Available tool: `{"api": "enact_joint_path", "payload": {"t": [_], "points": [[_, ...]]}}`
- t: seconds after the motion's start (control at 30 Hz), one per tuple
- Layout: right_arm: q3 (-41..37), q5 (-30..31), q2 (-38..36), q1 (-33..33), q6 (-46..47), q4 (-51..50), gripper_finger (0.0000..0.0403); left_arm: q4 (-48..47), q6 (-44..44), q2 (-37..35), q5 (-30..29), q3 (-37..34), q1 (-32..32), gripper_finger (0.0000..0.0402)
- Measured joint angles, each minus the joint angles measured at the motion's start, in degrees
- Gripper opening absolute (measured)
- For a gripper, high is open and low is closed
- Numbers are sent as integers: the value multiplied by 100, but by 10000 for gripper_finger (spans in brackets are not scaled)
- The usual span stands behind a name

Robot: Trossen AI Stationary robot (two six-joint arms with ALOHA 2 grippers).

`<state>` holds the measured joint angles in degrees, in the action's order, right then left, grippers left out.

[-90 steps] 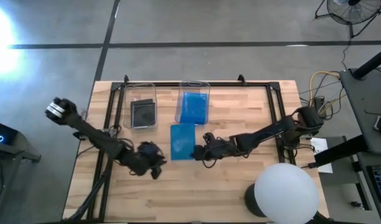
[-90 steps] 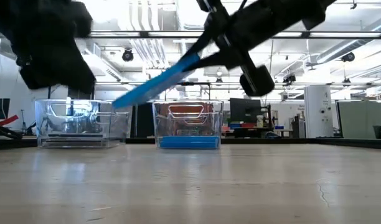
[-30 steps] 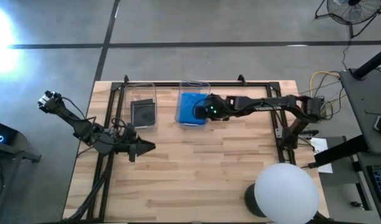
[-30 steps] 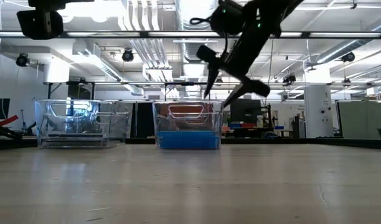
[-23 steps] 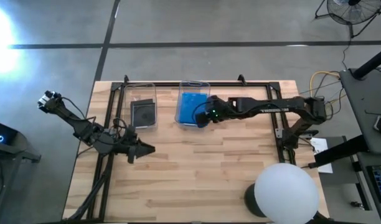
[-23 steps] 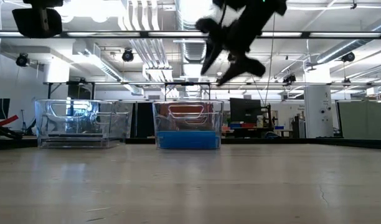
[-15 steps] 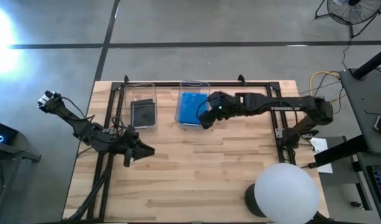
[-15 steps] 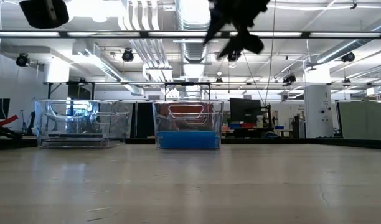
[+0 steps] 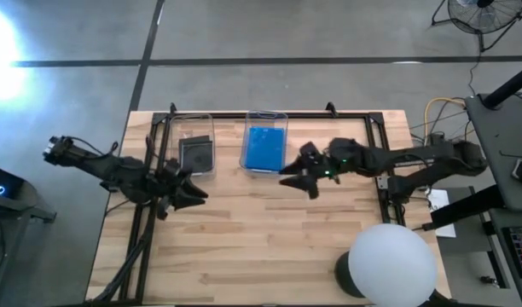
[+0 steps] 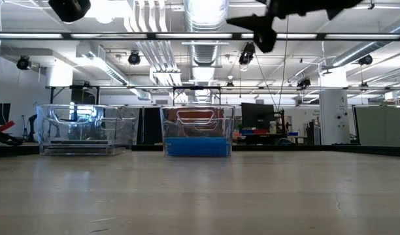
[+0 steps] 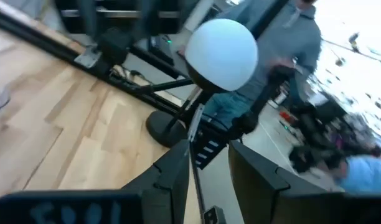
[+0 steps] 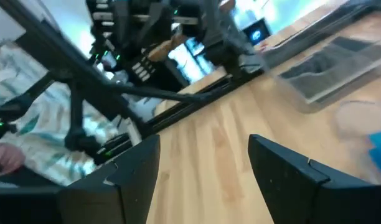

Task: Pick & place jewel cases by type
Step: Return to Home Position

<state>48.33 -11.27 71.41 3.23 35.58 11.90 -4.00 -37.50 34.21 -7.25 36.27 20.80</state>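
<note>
The blue jewel cases [image 9: 264, 147] lie flat, one on another, inside the right-hand clear bin [image 9: 266, 114] at the upper middle of the high view; how many are stacked there cannot be told, and any print on them is too small to read. In the low view they show as a blue layer along that bin's floor. Just to the left, with a gap between the 2 bins, the left-hand clear bin [image 9: 194, 117] holds the dark jewel cases [image 9: 196, 154], also lying flat. Both bins stand on the far part of the wooden table [image 9: 269, 247]. The right gripper [image 9: 297, 180] hangs above bare wood just right of and below the blue bin in the high view, clear of its rim and raised well off the table, at the top edge of the low view. Its 2 fingers [image 12: 131, 171] are spread wide with nothing between them. The left gripper [image 9: 193, 189] hangs just below the dark-case bin, near the table's left edge, also raised. Its fingers [image 11: 172, 177] stand a narrow gap apart and hold nothing. The pale marks on its body in the left wrist view are too blurred to read. Beyond it stand a white globe lamp [image 11: 221, 53] and a person [image 11: 296, 37] in a grey hooded top
</note>
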Motion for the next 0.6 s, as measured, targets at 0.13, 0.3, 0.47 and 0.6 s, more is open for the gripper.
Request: {"api": "enact_joint_path", "payload": {"t": [0.13,0.3,0.47,0.6], "points": [[-805,100,-829,27,-146,484,237,-97,483,-84,581,0,-531,94],[-1497,72,-1736,12,-314,479,237,-524,597,-260,589,0,-1139,94],[-1991,77,-2468,11,-514,528,237,-621,634,-712,635,-227,-1563,94],[-2334,118,-2879,25,-598,528,237,-508,422,-1310,656,-804,-1747,94]]}}
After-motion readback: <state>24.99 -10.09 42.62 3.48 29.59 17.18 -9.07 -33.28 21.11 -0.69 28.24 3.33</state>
